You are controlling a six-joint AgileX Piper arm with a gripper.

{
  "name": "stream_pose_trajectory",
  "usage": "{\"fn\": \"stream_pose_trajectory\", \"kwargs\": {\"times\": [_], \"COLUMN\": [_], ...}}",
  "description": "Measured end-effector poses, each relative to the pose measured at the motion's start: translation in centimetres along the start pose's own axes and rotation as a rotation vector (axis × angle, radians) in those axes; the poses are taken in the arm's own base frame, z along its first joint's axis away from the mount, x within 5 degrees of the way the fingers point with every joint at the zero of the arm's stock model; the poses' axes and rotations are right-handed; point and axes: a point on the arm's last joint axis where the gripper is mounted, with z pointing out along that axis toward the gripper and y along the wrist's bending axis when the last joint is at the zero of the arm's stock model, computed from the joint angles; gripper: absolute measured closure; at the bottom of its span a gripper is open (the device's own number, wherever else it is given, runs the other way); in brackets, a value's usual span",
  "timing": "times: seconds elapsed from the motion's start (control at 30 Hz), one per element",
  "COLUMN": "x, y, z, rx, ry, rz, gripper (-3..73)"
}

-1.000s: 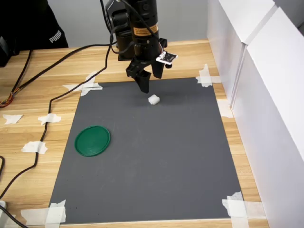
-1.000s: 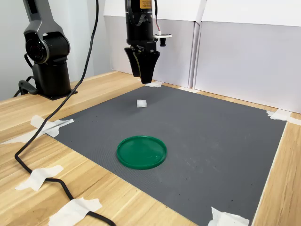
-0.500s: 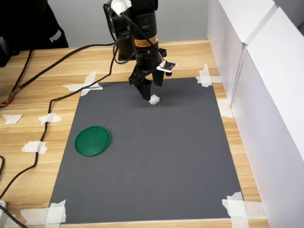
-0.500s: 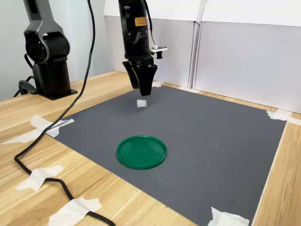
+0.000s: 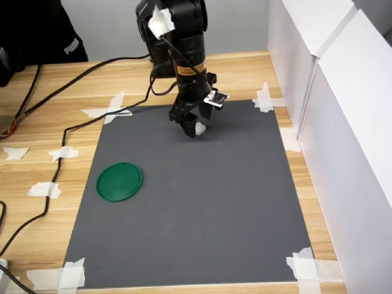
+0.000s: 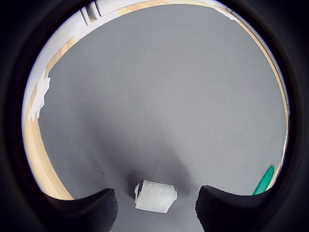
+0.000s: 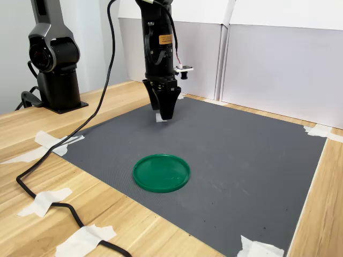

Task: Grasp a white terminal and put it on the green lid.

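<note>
The white terminal (image 6: pixel 155 196) lies on the grey mat, a small ridged block. My gripper (image 6: pixel 157 202) is down at mat level and open, one finger on each side of the terminal with a gap left on both sides. In both exterior views the gripper (image 5: pixel 193 130) (image 7: pixel 165 114) hangs straight down and hides part of the terminal (image 5: pixel 199 128). The green lid (image 5: pixel 119 181) (image 7: pixel 161 173) rests flat on the mat, well apart from the gripper and nearer the first exterior view's left. Only its edge (image 6: pixel 264 180) shows in the wrist view.
The grey mat (image 5: pixel 202 208) is taped to a wooden table (image 5: pixel 37 128) at its corners. White panels (image 5: pixel 343 122) wall off the first exterior view's right. A black cable (image 5: pixel 79 122) trails over the table. Another arm's base (image 7: pixel 53 64) stands at the second exterior view's left. A person in black (image 5: pixel 37 30) is at the back.
The gripper has come down from above the mat and shifted slightly, so its open fingers now stand on either side of the terminal. The terminal and lid have not moved.
</note>
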Motion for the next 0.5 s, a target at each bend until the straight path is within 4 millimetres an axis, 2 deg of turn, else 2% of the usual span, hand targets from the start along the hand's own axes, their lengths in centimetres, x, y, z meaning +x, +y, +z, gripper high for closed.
{"fn": "stream_pose_trajectory", "kwargs": {"times": [0.5], "x": [-0.10], "y": [-0.07], "z": [0.87], "rx": [-0.009], "ry": [0.011], "rz": [0.023], "gripper": [1.2]}}
